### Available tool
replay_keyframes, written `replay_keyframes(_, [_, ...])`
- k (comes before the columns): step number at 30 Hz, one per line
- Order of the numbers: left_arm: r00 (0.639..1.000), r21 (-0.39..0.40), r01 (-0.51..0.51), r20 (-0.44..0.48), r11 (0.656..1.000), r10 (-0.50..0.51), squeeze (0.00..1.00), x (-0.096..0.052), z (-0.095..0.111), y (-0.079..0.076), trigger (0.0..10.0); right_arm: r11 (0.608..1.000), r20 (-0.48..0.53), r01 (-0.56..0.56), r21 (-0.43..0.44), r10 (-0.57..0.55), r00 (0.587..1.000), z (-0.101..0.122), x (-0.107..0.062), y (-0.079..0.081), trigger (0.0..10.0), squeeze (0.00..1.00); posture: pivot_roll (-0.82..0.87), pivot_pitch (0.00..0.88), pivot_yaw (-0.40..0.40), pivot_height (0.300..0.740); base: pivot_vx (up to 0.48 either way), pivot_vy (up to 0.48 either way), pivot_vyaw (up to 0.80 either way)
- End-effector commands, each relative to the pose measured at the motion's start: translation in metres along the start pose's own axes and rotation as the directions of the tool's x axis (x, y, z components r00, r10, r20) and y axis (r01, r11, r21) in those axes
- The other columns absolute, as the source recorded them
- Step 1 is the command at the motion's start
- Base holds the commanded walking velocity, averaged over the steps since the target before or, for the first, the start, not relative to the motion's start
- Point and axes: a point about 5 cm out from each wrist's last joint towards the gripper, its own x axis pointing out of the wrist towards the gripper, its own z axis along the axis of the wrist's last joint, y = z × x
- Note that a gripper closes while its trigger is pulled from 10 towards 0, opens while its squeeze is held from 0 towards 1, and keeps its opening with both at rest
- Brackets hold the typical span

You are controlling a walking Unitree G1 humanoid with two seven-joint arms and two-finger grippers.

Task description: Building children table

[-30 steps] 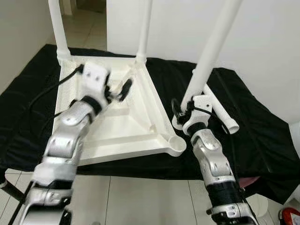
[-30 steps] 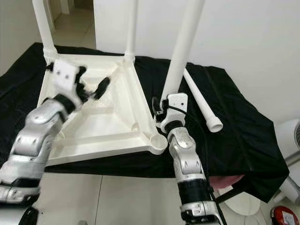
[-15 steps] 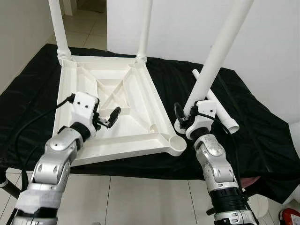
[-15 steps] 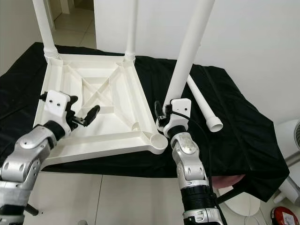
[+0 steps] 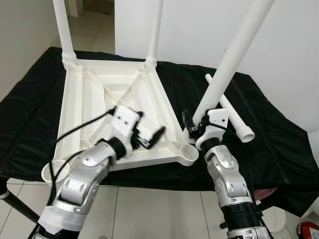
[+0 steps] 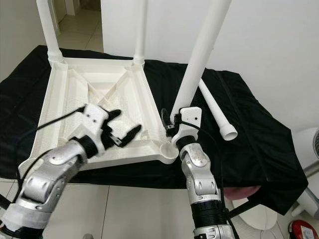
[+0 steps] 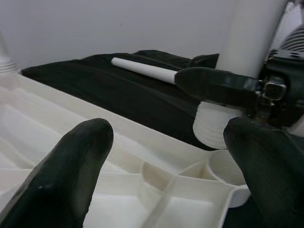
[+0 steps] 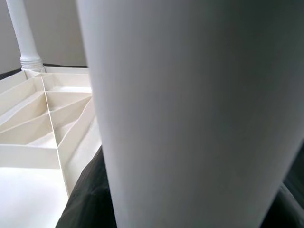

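- The tabletop lies upside down on a black cloth, left of centre in the head views, ribs facing up.
- Two legs already stand in the far corner sockets, at the upper left of the frame.
- A third leg is clamped in the right gripper near its threaded foot; it leans up to the upper right, its foot just beside the open near-right socket but not yet seated.
- A fourth leg lies loose on the cloth right of centre, and the near-left socket looks empty.
- The left gripper, fingers apart and holding nothing, hovers over the tabletop's near edge, facing the right gripper.
- By my reckoning, half is done: two legs remain to fit, then the table must be turned upright.
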Motion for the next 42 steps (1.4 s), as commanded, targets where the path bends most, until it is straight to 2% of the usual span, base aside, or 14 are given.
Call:
replay_keyframes(1, [0.995, -0.021, 0.095, -0.008, 0.995, -0.095, 0.0, 0.001, -0.001, -0.014, 10.0, 1.0, 0.022, 0.004, -0.012, -0.004, 1.0, 0.003, -0.002, -0.003, 10.0, 0.0, 0.04, 0.0, -0.112, 0.74, 0.0, 0.0, 0.0])
replay_keyframes(3, [0.989, -0.018, 0.145, -0.013, 0.989, -0.145, 0.0, 0.0, -0.001, -0.022, 10.0, 1.0, 0.019, 0.006, -0.012, -0.006, 1.0, 0.002, -0.004, -0.004, 10.0, 0.0, 0.04, 0.0, -0.112, 0.74, 0.0, 0.0, 0.0])
replay_keyframes(8, [0.98, -0.034, 0.197, -0.029, 0.98, -0.198, 0.0, -0.004, -0.003, -0.032, 10.0, 1.0, 0.016, 0.004, -0.005, -0.004, 1.0, 0.0, -0.007, -0.004, 10.0, 0.0, 0.04, 0.0, -0.111, 0.74, 0.0, 0.0, 0.0])
replay_keyframes(14, [0.972, -0.033, 0.232, -0.038, 0.972, -0.233, 0.0, -0.008, -0.005, -0.041, 10.0, 1.0, 0.028, -0.027, 0.014, 0.026, 0.999, 0.0, -0.014, -0.002, 10.0, 0.0, 0.04, 0.0, -0.117, 0.74, 0.0, 0.0, 0.0])
replay_keyframes(16, [0.972, -0.033, 0.232, -0.038, 0.972, -0.233, 0.0, -0.008, -0.005, -0.041, 10.0, 1.0, 0.028, -0.027, 0.014, 0.026, 0.999, 0.0, -0.014, -0.002, 10.0, 0.0, 0.04, 0.0, -0.117, 0.74, 0.0, 0.0, 0.0])
replay_keyframes(20, [0.972, -0.04, 0.228, -0.039, 0.973, -0.23, 0.0, -0.008, -0.005, -0.043, 10.0, 0.999, -0.009, -0.05, 0.015, 0.05, 0.999, -0.012, -0.025, -0.002, 10.0, 0.0, 0.05, 0.0, -0.122, 0.74, 0.0, 0.0, 0.0])
replay_keyframes(22, [0.972, -0.04, 0.228, -0.039, 0.973, -0.23, 0.0, -0.008, -0.005, -0.043, 10.0, 0.999, -0.009, -0.05, 0.015, 0.05, 0.999, -0.012, -0.025, -0.002, 10.0, 0.0, 0.05, 0.0, -0.122, 0.74, 0.0, 0.0, 0.0])
replay_keyframes(25, [0.973, -0.04, 0.227, -0.041, 0.973, -0.228, 0.0, -0.008, -0.004, -0.044, 10.0, 0.998, -0.068, -0.059, 0.015, 0.06, 0.996, -0.028, -0.027, -0.003, 10.0, 0.0, 0.05, 0.0, -0.126, 0.74, 0.0, 0.0, 0.0])
replay_keyframes(27, [0.973, -0.04, 0.227, -0.041, 0.973, -0.228, 0.0, -0.008, -0.004, -0.044, 10.0, 0.998, -0.068, -0.059, 0.015, 0.06, 0.996, -0.028, -0.027, -0.003, 10.0, 0.0, 0.05, 0.0, -0.126, 0.74, 0.0, 0.0, 0.0])
replay_keyframes(30, [0.974, -0.032, 0.223, -0.043, 0.974, -0.224, 0.0, -0.008, -0.002, -0.043, 10.0, 0.997, -0.118, -0.07, 0.014, 0.071, 0.99, -0.041, -0.027, -0.002, 10.0, 0.0, 0.05, 0.0, -0.128, 0.74, 0.0, 0.0, 0.0])
replay_keyframes(34, [0.974, -0.028, 0.219, -0.046, 0.975, -0.22, 0.0, -0.009, -0.002, -0.042, 10.0, 0.997, -0.125, -0.078, 0.016, 0.079, 0.989, -0.042, -0.027, -0.001, 10.0, 0.0, 0.05, 0.0, -0.128, 0.74, 0.0, 0.0, 0.0])
replay_keyframes(37, [0.974, -0.03, 0.22, -0.045, 0.975, -0.221, 0.0, -0.009, -0.001, -0.043, 10.0, 0.994, -0.136, -0.111, -0.011, 0.109, 0.985, -0.045, -0.027, 0.0, 10.0, 0.0, 0.06, 0.0, -0.129, 0.74, 0.0, 0.0, 0.0])
replay_keyframes(38, [0.974, -0.032, 0.22, -0.044, 0.975, -0.221, 0.0, -0.009, -0.001, -0.044, 10.0, 0.982, -0.16, -0.177, -0.061, 0.166, 0.973, -0.049, -0.028, 0.001, 10.0, 0.0, 0.06, 0.0, -0.13, 0.74, 0.0, 0.0, 0.0])
replay_keyframes(42, [0.974, -0.032, 0.219, -0.045, 0.975, -0.221, 0.0, -0.009, 0.0, -0.044, 10.0, 0.975, -0.168, -0.209, -0.079, 0.193, 0.967, -0.051, -0.03, 0.001, 10.0, 0.0, 0.06, 0.0, -0.13, 0.74, 0.0, 0.0, 0.0])
